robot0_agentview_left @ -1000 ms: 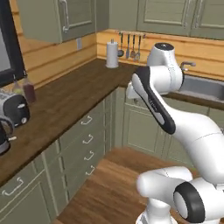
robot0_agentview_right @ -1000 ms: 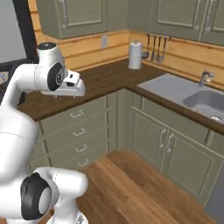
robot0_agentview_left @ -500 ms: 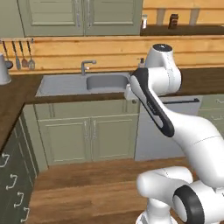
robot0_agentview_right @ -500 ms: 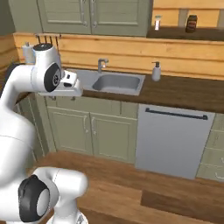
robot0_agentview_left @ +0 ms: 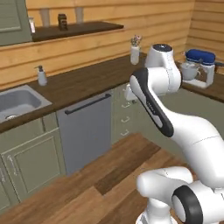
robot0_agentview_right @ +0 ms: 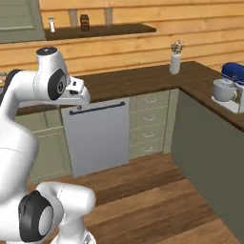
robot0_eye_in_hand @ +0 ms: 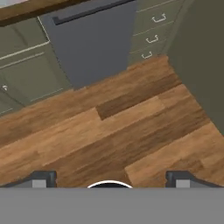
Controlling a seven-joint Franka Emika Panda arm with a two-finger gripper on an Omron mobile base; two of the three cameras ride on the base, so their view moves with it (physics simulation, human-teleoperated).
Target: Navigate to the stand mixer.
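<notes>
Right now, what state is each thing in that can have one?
Mixer: upright on the counter, head down over its bowl.
Dishwasher: door closed.
Drawers: all shut.
Vase: upright, flowers in it.
Hand: open, holding nothing, pointing at the floor.

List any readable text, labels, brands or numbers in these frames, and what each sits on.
None readable.
Dark jar on the wall shelf: any label is too small and blurred to read.
Stand mixer: no lettering visible on its blue head.
Dishwasher front: plain, no markings.
Soap bottle by the sink: no legible label.
</notes>
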